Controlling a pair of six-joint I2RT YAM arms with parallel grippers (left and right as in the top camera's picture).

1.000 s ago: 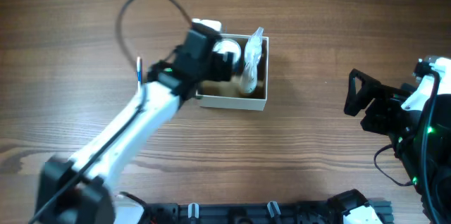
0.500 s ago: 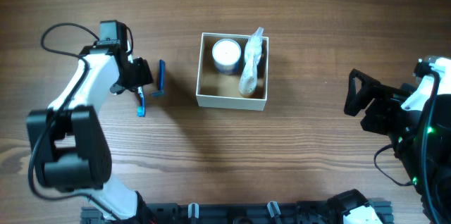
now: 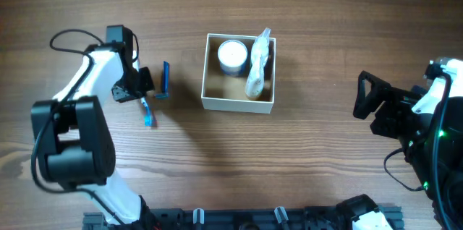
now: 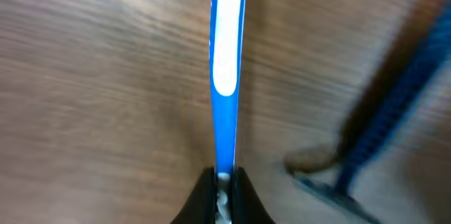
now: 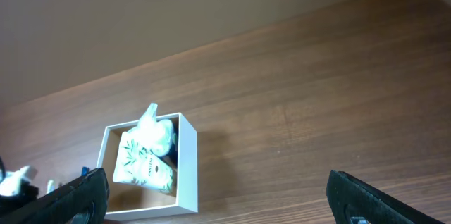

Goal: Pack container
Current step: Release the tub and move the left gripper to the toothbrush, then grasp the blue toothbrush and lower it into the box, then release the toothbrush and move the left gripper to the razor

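The container (image 3: pixel 238 104), a square white-walled box with a tan inside, stands mid-table and holds a round white-lidded jar (image 3: pixel 232 55) and a white leaf-printed pouch (image 3: pixel 257 67). To its left my left gripper (image 3: pixel 142 94) is shut on the middle of a blue toothbrush (image 3: pixel 149 116). In the left wrist view the black fingertips (image 4: pixel 204 196) pinch the blue-and-white handle (image 4: pixel 225 62) close over the wood. My right gripper (image 3: pixel 367 96) stands open at the far right, with nothing between its fingers. Its wrist view shows the container (image 5: pixel 187 175) and the pouch (image 5: pixel 144 157).
A dark blue razor (image 3: pixel 165 79) lies on the table between my left gripper and the container, and it shows again as the razor (image 4: pixel 380 132) to the right of the toothbrush. Bare wood stretches between the container and my right arm.
My left arm swung from over the container to the left side of the table. Its gripper closed on the toothbrush, which shifted slightly. The right arm has not moved.
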